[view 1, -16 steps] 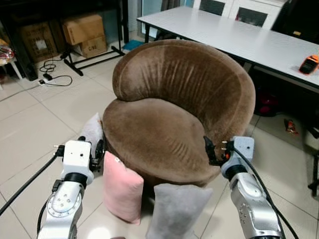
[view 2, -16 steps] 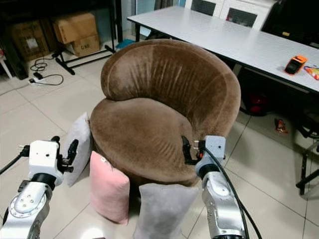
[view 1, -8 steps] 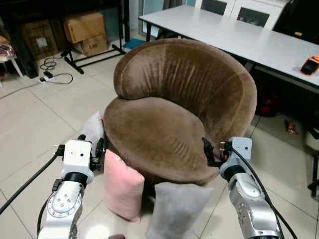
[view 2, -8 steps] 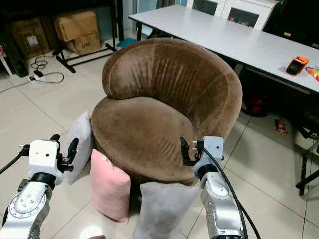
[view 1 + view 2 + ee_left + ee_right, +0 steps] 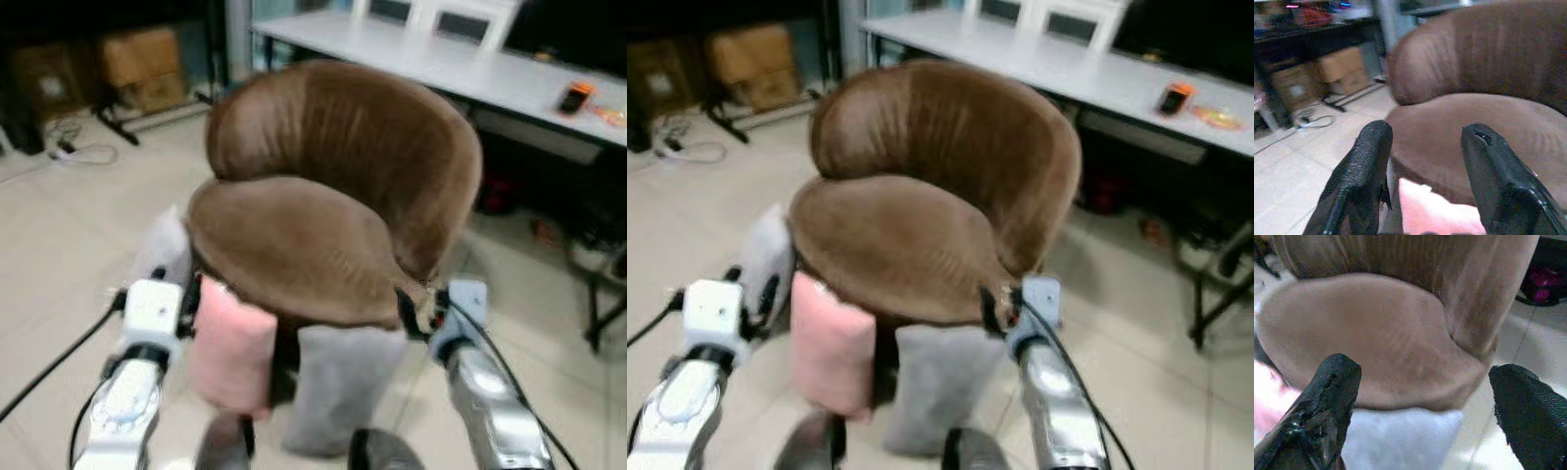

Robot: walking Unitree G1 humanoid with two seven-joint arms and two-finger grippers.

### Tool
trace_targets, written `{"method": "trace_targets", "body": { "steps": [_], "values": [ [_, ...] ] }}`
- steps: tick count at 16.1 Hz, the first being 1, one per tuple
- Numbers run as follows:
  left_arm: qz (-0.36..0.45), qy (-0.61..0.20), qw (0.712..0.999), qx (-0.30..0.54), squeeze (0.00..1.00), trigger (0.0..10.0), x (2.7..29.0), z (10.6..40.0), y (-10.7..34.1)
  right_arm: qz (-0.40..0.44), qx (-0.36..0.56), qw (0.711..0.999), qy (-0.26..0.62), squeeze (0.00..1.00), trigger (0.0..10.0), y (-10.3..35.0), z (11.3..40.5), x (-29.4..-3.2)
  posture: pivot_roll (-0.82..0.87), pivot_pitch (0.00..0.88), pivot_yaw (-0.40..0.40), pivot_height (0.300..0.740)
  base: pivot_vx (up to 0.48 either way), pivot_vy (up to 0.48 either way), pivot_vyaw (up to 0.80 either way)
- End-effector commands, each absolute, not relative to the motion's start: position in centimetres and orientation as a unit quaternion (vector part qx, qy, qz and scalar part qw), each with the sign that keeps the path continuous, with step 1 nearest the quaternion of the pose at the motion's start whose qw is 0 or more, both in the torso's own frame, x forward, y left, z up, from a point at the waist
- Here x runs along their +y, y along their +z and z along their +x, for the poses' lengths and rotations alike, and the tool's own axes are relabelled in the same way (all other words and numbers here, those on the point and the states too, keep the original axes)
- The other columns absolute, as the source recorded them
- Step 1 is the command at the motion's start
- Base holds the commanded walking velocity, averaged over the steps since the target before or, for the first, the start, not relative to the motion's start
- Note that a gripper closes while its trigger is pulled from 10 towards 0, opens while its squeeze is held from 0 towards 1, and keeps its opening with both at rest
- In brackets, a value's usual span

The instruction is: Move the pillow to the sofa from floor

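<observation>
Brown velvety fabric covers the round sofa (image 5: 333,186), which sits in the centre of the head views with its curved back rising toward the upper middle of the frame and its seat bare. Pale square floor tiles (image 5: 69,245) spread around it, glossy and a little blurred. 3 pillows stand on the floor against the sofa's front: a pink pillow (image 5: 231,355) at lower centre-left, a grey pillow (image 5: 342,387) just beside it at lower centre, and a light grey pillow (image 5: 164,253) at the left, partly behind the left arm. Behind the sofa, a long white table (image 5: 460,70) crosses the upper right of the frame, with a small orange object (image 5: 574,97) on its far end. In the upper left, cardboard boxes (image 5: 137,67) sit in a dark recess, and a tangle of cables (image 5: 73,149) lies on the tiles in front of them. The left gripper (image 5: 1422,142) hangs at the lower left, near the pink pillow, its 2 black fingers spread apart with nothing between them; past them its wrist view shows the sofa seat and the pink pillow's top corner. The right gripper (image 5: 1425,396) is at the lower right by the sofa's front edge, fingers spread wide and holding nothing, with the grey pillow's top below the seat rim.
</observation>
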State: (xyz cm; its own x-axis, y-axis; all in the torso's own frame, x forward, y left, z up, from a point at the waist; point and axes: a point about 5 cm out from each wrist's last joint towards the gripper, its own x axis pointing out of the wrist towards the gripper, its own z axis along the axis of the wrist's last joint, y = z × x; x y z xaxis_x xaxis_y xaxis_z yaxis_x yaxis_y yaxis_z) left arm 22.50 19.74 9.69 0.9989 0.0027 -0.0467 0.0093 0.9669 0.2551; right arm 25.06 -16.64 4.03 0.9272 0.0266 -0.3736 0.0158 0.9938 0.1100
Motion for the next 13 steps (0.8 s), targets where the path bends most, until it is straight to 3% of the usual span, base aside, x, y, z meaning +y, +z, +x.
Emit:
{"method": "trace_targets", "body": {
  "steps": [1, 3, 4, 13],
  "values": [
    [0.13, -0.002, 0.991, 0.039, 0.0, 10.0, 19.7, 22.0, 9.0, 0.059, 0.186, 0.981, 0.011, 0.0, 10.0, 4.5, 25.6, -16.3, 0.06, 0.0, -0.086, 0.62, 0.0, 0.0, 0.0],
    [0.133, -0.007, 0.99, 0.038, 0.0, 10.0, 19.6, 21.9, 8.9, 0.068, 0.185, 0.98, 0.018, 0.0, 10.0, 4.5, 25.6, -16.1, 0.07, 0.0, -0.081, 0.62, 0.0, 0.0, 0.0],
    [0.134, -0.01, 0.99, 0.038, 0.0, 10.0, 19.6, 21.9, 8.9, 0.077, 0.18, 0.98, 0.018, 1.0, 10.0, 4.6, 25.6, -15.9, 0.07, 0.0, -0.074, 0.62, 0.0, 0.0, 0.0],
    [0.129, -0.056, 0.99, 0.023, 0.0, 10.0, 19.6, 21.9, 9.8, 0.066, 0.169, 0.983, 0.019, 1.0, 10.0, 4.7, 24.1, -15.2, 0.04, 0.0, 0.025, 0.62, 0.0, 0.0, 0.0]
  ]
}}
